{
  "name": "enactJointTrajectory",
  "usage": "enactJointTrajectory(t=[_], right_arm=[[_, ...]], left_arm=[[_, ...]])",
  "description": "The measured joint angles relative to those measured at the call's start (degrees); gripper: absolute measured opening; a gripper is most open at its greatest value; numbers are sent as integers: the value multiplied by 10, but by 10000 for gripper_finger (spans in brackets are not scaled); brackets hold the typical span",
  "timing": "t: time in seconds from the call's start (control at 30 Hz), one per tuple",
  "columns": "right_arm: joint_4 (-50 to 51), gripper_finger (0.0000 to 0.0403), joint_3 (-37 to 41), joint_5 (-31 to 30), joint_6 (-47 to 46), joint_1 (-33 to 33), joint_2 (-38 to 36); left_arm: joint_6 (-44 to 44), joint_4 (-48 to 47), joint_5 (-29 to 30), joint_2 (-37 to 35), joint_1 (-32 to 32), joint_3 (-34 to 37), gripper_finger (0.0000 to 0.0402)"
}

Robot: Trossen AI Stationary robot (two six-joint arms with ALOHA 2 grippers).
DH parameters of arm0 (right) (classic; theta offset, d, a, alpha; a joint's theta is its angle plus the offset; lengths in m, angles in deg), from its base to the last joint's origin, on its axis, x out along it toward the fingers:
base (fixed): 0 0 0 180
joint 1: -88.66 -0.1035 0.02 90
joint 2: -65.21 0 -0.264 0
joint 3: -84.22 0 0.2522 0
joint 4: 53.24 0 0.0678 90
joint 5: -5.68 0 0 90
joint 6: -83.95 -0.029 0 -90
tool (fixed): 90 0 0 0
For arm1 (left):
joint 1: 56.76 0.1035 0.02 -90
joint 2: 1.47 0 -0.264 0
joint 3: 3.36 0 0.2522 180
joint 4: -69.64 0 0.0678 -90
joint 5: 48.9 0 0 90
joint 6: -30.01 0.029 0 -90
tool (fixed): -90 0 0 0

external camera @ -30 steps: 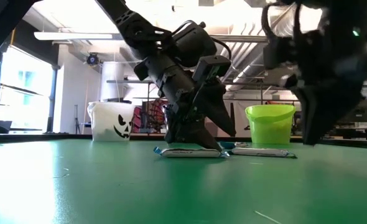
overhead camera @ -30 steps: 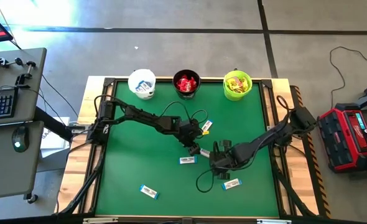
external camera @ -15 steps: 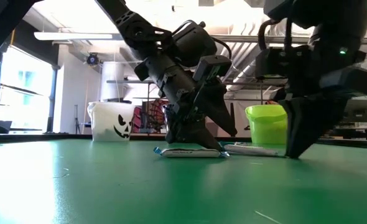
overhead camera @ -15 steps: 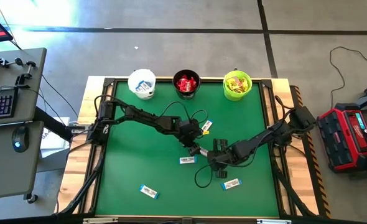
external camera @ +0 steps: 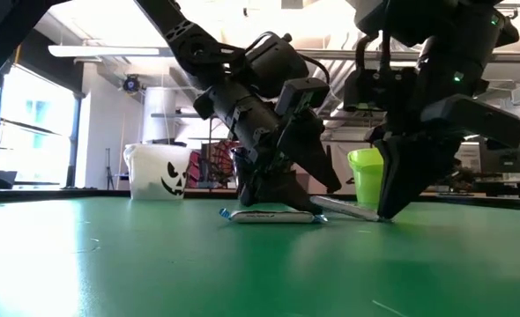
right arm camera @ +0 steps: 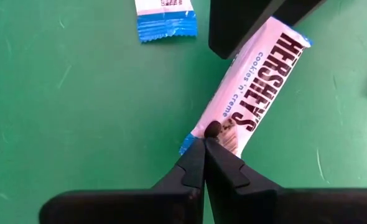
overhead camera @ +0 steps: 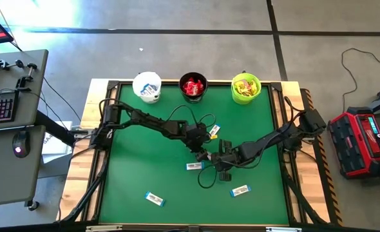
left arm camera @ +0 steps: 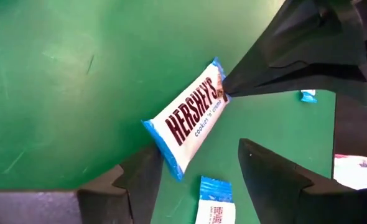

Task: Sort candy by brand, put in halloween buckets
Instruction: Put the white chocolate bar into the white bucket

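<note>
A white-and-blue candy bar [left arm camera: 190,118] lies mid-table between both grippers, and also shows in the high view [overhead camera: 210,156]. My left gripper [left arm camera: 196,177] is open over its one end, a finger on either side. My right gripper [right arm camera: 205,144] is shut at the opposite blue end. In the low view this bar [external camera: 348,210] is tilted, with the end toward the left gripper raised. The white bucket [overhead camera: 147,86], black bucket [overhead camera: 193,86] and lime green bucket [overhead camera: 246,87] stand along the far edge with candy inside. My right gripper's shut fingertips [right arm camera: 209,132] rest on the bar's blue crimped end [right arm camera: 190,142], slanting down from the table's right side, along the bar. That end stays on the table [external camera: 379,217]. Whether they pinch the crimp, I cannot tell. My left gripper's finger [right arm camera: 246,25] overlaps the bar's other end; whether it touches, I cannot tell.
More white-and-blue bars lie loose on the green mat: one just near of the left gripper [overhead camera: 194,166], one toward the far side [overhead camera: 214,131], and two by the near edge [overhead camera: 239,191] [overhead camera: 154,198]. A raised black frame [overhead camera: 80,154] borders the mat.
My right gripper has moved toward the table's left and slightly toward the far edge, closing in on the left gripper, and come down onto the bar's end. The bar, flat before, now sits tilted with its other end raised. My left gripper has stayed in place.
</note>
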Motion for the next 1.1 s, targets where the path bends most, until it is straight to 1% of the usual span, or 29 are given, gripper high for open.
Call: enactJointTrajectory(t=[0.13, 0.23, 0.33, 0.67, 0.97, 1.1], right_arm=[[1, 0, 0, 0, -2, -4, 0], [2, 0, 0, 0, 1, -7, 0], [2, 0, 0, -2, 2, -8, 0], [-2, 0, 0, -3, 13, -8, 0], [-2, 0, 0, -3, 13, -8, 0], [-1, 0, 0, -4, 12, -12, 0]], left_arm=[[9, 0, -11, 0, 0, 0, 181], [9, 2, -39, 0, 5, 1, 160], [9, 3, -41, 0, 11, 1, 144], [8, 14, -41, 0, 25, 1, 109], [23, 13, -41, 0, 26, 1, 49], [36, 9, -41, 0, 28, 0, 32]])
